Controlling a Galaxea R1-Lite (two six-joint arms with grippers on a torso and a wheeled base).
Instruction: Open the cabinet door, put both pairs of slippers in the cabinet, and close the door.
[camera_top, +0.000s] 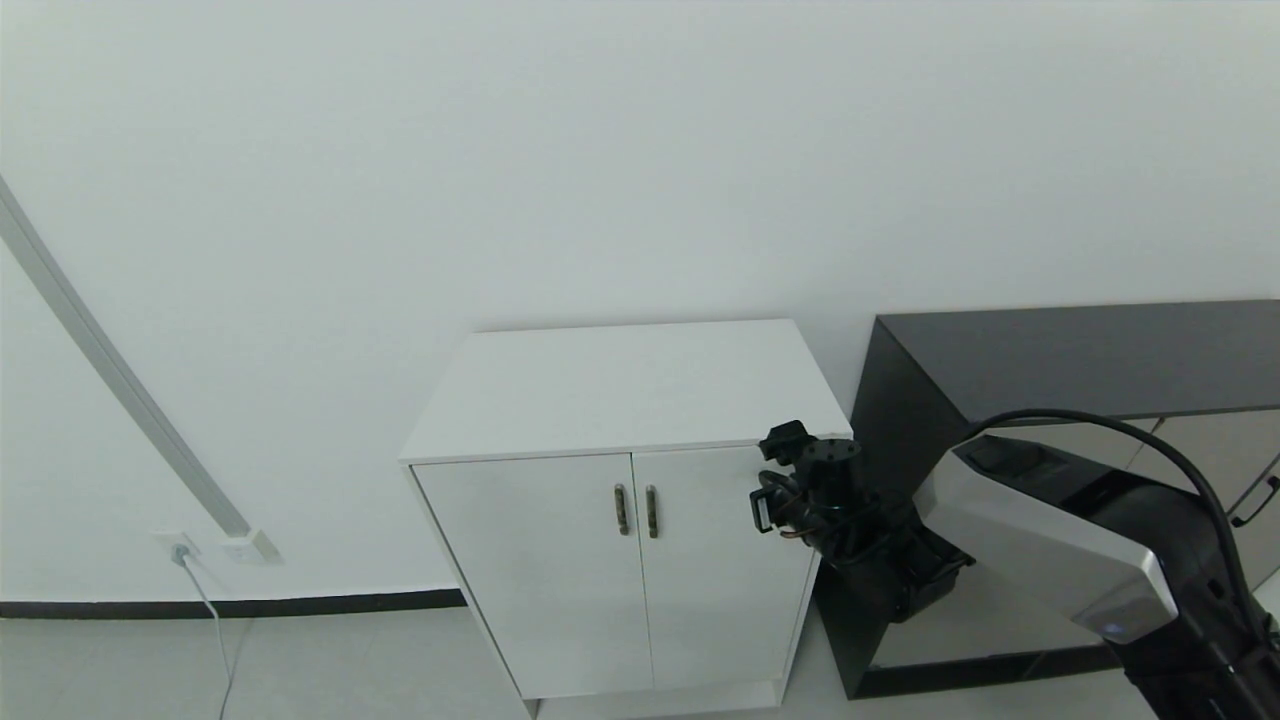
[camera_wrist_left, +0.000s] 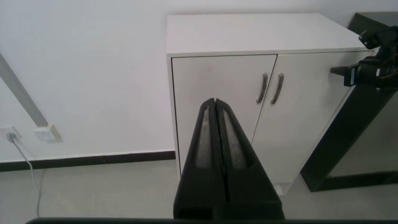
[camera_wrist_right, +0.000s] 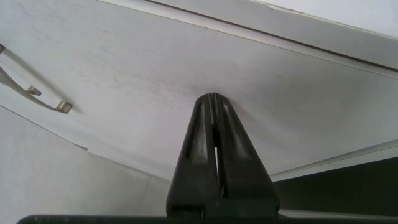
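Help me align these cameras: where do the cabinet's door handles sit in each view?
Head view: door handles at the middle of the cabinet front.
Left wrist view: handles beyond the shut left pincer.
Right wrist view: one handle off to one side of the right pincer.
Shared landmark: the cabinet's top edge.

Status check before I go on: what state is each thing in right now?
Left cabinet door: shut.
Right cabinet door: shut.
Left claw: shut, empty.
Right claw: shut, empty, by the right door, off its handle.
Wall plug: plugged in.
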